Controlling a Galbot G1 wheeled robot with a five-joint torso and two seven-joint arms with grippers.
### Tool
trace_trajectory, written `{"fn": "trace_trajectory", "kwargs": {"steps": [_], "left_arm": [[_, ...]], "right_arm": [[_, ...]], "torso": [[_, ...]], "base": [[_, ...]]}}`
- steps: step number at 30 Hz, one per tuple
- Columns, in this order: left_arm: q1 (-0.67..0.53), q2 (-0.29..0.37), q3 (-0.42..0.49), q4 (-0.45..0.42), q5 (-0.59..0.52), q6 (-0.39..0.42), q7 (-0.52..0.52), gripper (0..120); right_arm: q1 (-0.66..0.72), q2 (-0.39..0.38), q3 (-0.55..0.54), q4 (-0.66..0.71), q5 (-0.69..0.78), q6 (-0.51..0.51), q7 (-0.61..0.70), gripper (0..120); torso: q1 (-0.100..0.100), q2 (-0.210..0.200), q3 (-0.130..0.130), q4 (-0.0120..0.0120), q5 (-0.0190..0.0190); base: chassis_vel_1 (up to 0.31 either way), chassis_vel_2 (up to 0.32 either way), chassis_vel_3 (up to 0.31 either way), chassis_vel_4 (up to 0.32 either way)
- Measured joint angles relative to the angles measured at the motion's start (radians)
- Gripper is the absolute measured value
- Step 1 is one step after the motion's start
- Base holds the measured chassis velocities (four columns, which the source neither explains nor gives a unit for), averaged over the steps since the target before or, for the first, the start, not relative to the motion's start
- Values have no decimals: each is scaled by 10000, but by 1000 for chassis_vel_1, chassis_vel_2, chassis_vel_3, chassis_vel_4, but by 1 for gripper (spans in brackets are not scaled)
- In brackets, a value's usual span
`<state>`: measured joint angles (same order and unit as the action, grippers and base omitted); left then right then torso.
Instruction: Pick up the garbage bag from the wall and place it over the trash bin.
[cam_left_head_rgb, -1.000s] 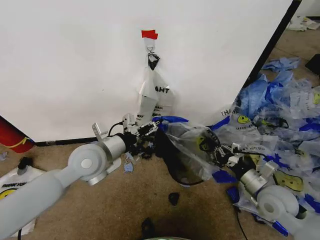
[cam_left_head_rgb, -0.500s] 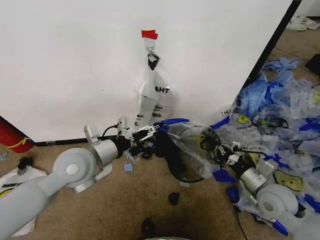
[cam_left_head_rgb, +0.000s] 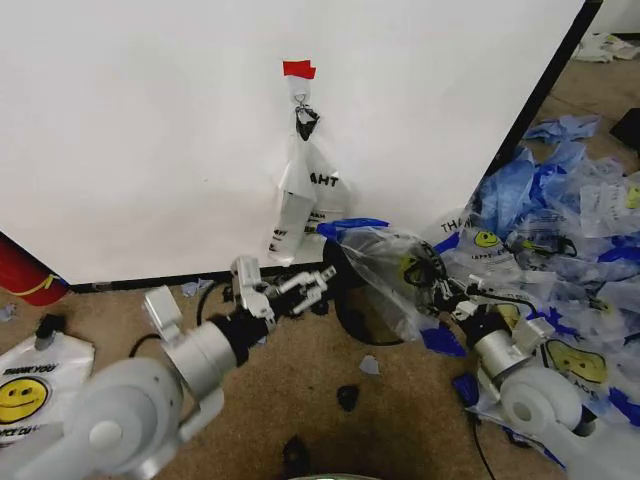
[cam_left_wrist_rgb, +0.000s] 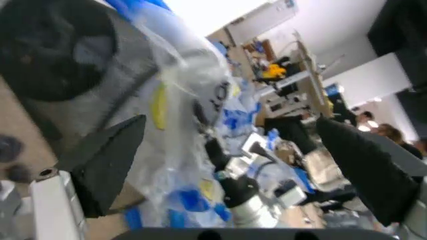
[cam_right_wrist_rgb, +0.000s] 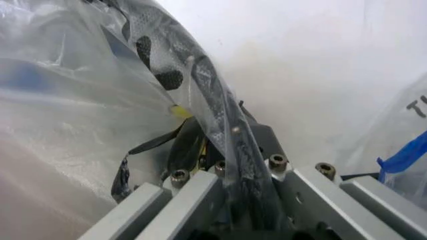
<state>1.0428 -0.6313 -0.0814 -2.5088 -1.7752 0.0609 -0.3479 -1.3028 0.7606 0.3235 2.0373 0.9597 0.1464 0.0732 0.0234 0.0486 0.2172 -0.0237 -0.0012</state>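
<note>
The clear garbage bag (cam_left_head_rgb: 385, 262) with its yellow smiley and blue handle strip lies spread over the black mesh trash bin (cam_left_head_rgb: 352, 318), which stands on the floor at the foot of the white wall (cam_left_head_rgb: 150, 130). My right gripper (cam_left_head_rgb: 440, 290) is at the bin's right side, shut on the bag. In the right wrist view that gripper (cam_right_wrist_rgb: 243, 200) pinches bag film (cam_right_wrist_rgb: 67, 100) against the bin's mesh rim (cam_right_wrist_rgb: 200, 95). My left gripper (cam_left_head_rgb: 303, 285) stands open just left of the bin, holding nothing. Between its dark fingers (cam_left_wrist_rgb: 107, 160), the left wrist view shows the bag (cam_left_wrist_rgb: 180, 90).
A narrower clear bag (cam_left_head_rgb: 305, 190) hangs from a hook under red tape (cam_left_head_rgb: 298, 68) on the wall. Loose bags (cam_left_head_rgb: 570, 210) are heaped on the floor to the right. At far left stand a red cylinder (cam_left_head_rgb: 25, 272) and a white smiley bag (cam_left_head_rgb: 28, 385).
My left gripper has drawn back from the bin's left rim toward me, and has risen. The bag's blue handle now rests over the bin's far rim. The right gripper stays put.
</note>
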Motion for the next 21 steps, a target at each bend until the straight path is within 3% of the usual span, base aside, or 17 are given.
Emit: {"fn": "trace_trajectory", "kwargs": {"steps": [13,21], "left_arm": [[-1167,-568,930,63,-313,349,54,100],[-2113,-961,1777,905,-143,347,-94,100]], "right_arm": [[437,697,-628,-49,-1817,138,1178,0],[704,1403,-1021,-26,-2598,-22,1707,0]], "torso": [[0,0,0,0,0],[1,0,1,1,1]], "base": [[0,0,0,0],[0,0,0,0]]}}
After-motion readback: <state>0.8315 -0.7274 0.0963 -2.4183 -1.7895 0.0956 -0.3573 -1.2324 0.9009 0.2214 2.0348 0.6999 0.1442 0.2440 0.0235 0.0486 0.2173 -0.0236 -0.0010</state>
